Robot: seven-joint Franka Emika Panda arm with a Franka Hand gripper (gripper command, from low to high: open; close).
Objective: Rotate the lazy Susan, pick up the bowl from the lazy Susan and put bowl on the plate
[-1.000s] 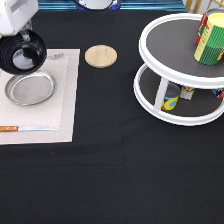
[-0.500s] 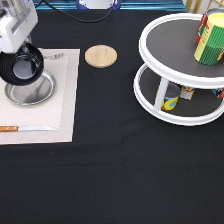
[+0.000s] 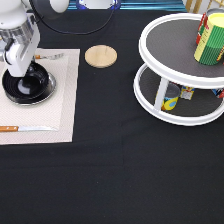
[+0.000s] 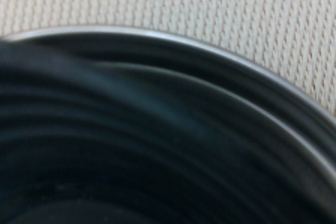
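The black bowl (image 3: 31, 86) sits on the plate at the exterior view's left and covers almost all of it. In the wrist view the bowl's ridged inside (image 4: 112, 150) fills the picture, and the plate's silver rim (image 4: 150, 33) shows as a thin arc around it. My gripper (image 3: 18, 70) reaches down onto the bowl's upper rim and is shut on it. The white two-tier lazy Susan (image 3: 170, 45) stands at the exterior view's right, far from the gripper.
A beige placemat (image 3: 60, 110) lies under the plate, with a knife (image 3: 25, 128) at its lower edge and another utensil (image 3: 50, 56) at its top. A wooden disc (image 3: 100, 55) lies between the mat and the turntable. A yellow-green can (image 3: 210, 37) stands on the top tier and small containers (image 3: 170, 100) on the lower tier.
The gripper has lowered the bowl from above the plate's upper left down onto the plate. The plate, plainly visible before, is now covered.
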